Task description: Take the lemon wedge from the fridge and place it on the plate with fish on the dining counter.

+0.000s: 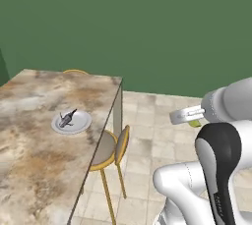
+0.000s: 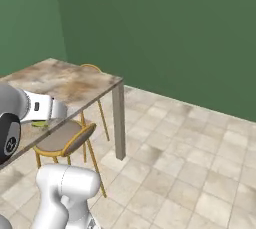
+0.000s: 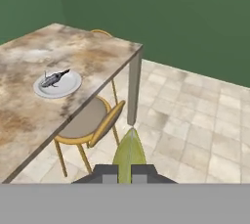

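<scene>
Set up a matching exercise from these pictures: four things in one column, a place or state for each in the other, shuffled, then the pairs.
Things:
1. yellow-green lemon wedge
2. small dark fish
3. round pale grey plate
4. yellow-framed chair

Places or states:
A. standing on the floor at the counter's edge
B. resting on the brown marbled dining counter
C. pinched in the gripper
D. lying on the plate

Pairs: 1-C, 2-D, 3-B, 4-A

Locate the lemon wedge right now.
The lemon wedge is clamped in the gripper, held over the tiled floor beside the dining counter, short of the plate with fish.
</scene>
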{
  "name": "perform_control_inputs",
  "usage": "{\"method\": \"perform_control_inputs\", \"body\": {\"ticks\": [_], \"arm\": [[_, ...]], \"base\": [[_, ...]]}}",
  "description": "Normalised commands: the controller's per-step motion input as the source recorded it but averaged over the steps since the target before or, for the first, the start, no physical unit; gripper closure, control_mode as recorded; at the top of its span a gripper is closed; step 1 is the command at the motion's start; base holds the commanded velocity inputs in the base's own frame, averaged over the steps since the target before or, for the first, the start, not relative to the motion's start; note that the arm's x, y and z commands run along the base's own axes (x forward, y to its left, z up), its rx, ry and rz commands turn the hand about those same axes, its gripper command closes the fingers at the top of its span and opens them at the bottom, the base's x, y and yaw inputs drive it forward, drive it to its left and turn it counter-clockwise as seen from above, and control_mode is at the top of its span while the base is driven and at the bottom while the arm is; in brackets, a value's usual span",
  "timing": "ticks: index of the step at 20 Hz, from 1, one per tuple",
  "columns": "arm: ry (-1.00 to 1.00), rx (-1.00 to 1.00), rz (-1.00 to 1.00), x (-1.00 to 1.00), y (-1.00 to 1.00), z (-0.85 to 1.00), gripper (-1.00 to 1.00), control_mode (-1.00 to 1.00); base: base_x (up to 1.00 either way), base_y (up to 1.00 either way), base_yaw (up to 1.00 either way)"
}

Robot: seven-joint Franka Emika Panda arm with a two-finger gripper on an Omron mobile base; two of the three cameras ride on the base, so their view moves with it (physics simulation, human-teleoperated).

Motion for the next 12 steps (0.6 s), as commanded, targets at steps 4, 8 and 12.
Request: {"method": "perform_control_inputs", "body": {"ticks": [4,8,12], "arm": [[0.00,0.00,0.00,0.00,0.00,0.00,1.00,1.00],[0.00,0.00,0.00,0.00,0.00,0.00,1.00,1.00],[0.00,0.00,0.00,0.00,0.00,0.00,1.00,1.00]], "base": [[0.58,0.00,0.71],[0.74,-0.03,0.69],[0.91,-0.08,0.65]]}}
